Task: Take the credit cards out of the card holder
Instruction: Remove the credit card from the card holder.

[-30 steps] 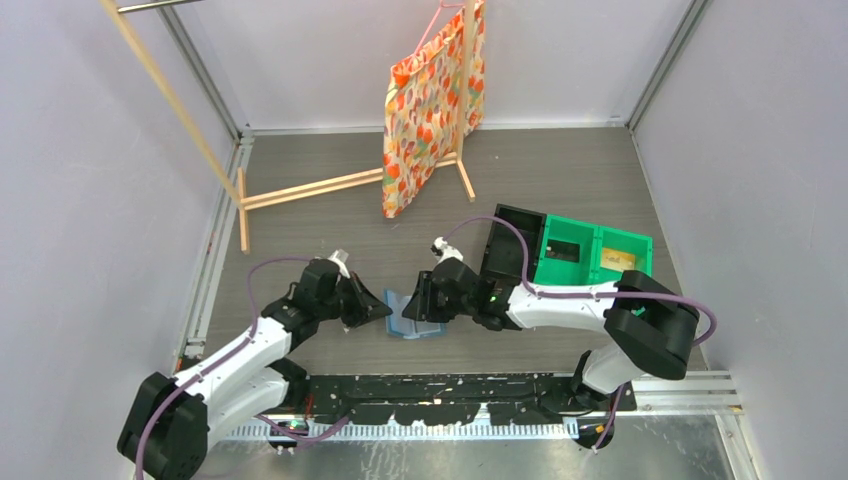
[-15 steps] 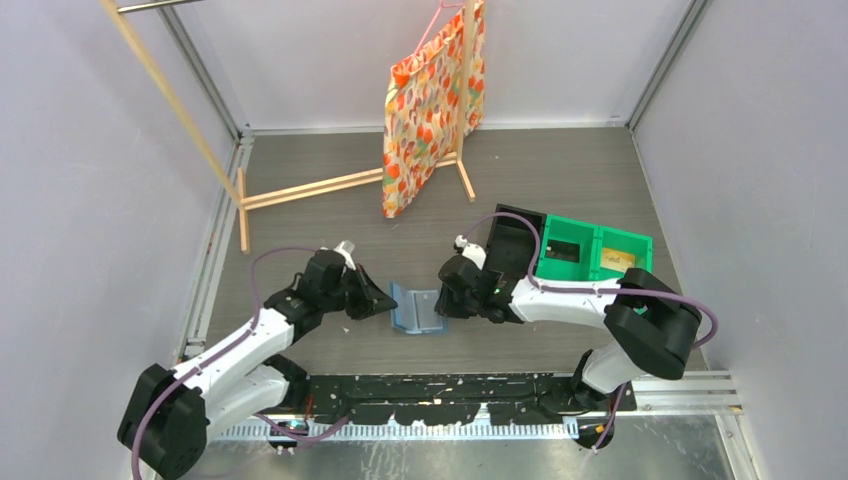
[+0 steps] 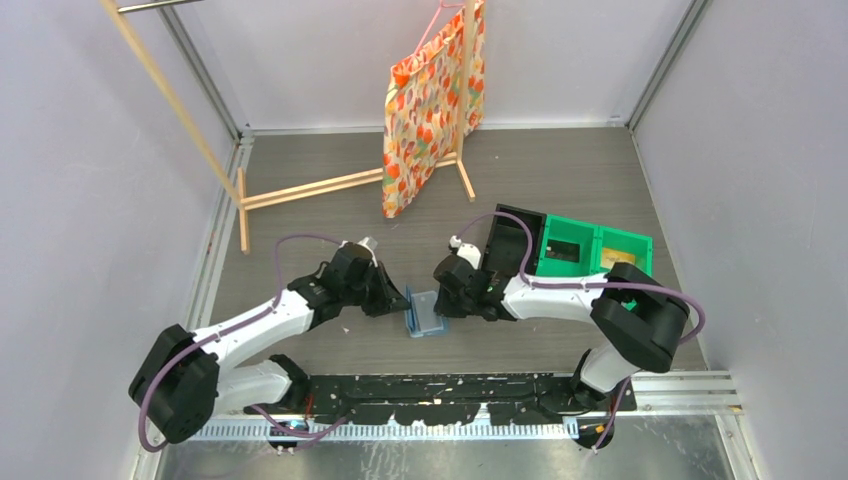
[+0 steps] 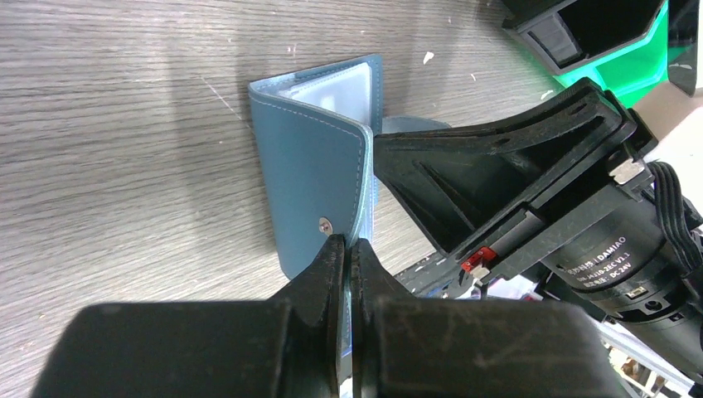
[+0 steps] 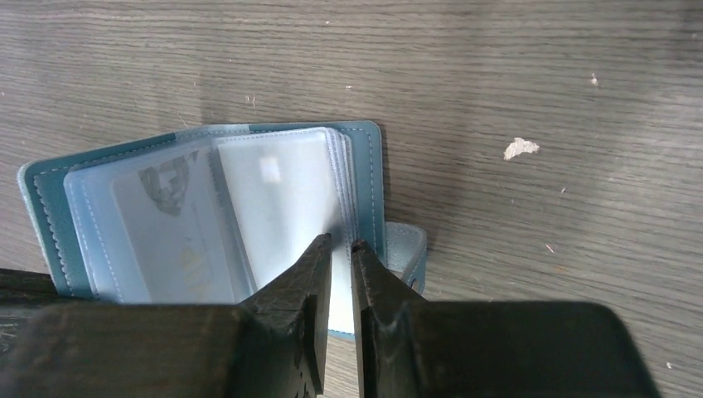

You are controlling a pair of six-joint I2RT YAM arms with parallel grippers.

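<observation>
Swung inward since the earlier frames, the left tool [image 3: 398, 300] is seen clamped on the snap edge of the card holder [image 3: 428, 314], whose left cover has been raised from a shallow flare to almost upright. Jaws of the right tool [image 5: 340, 249] have been drawn nearly together over the sleeve leaves; whether a leaf is pinched cannot be told. Access is judged gained, yet the credit cards [image 5: 170, 240] are not yet drawn out. The holder is set on the tabletop [image 3: 560, 180] between both tools, long axis running roughly front to back, mouth turned toward the right tool

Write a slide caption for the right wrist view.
Right gripper, jaws almost closed, at translucent sleeves of the open card holder.
</observation>
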